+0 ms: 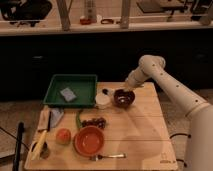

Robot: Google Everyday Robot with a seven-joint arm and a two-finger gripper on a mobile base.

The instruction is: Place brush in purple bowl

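Observation:
The purple bowl sits at the back right of the wooden table, just right of a white cup. The brush's white handle reaches left from my gripper, past the bowl's far rim, to its black head behind the white cup. My gripper hangs just above the bowl's far rim, on the white arm that comes in from the right. It is apart from the bowl.
A green tray with a grey sponge stands at the back left. An orange bowl, a metal fork, grapes, an orange fruit and a banana lie at the front left.

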